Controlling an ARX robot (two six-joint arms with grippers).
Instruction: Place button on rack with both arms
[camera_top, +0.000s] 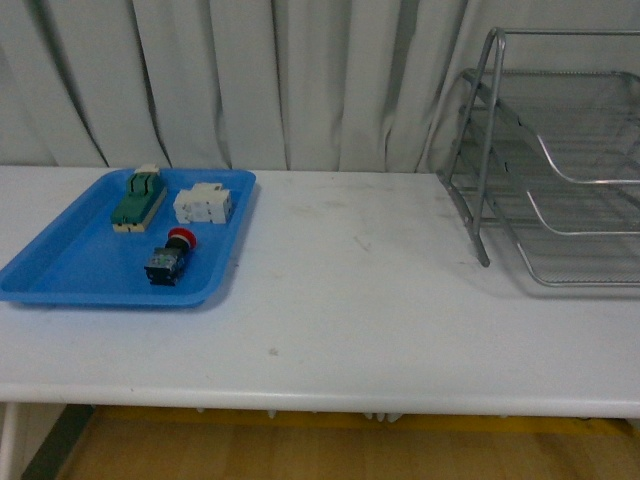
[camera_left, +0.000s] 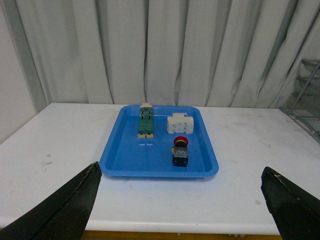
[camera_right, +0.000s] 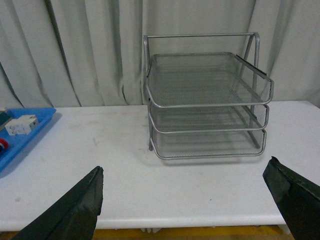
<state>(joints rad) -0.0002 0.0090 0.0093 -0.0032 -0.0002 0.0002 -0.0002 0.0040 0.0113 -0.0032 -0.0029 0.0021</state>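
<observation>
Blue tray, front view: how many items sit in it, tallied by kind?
Red-capped button: 1
Green-and-cream knife switch: 1
White breaker: 1
Total: 3

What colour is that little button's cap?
Red, on the small dark-bodied push-button; clearest in the left wrist view.

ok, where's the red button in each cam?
Front view: button on the blue tray, in front of the white breaker.
Left wrist view: button on the tray, nearer the camera than the breaker.
Right wrist view: button probably the red sliver at the frame edge.
Shared landmark: the white breaker.
</observation>
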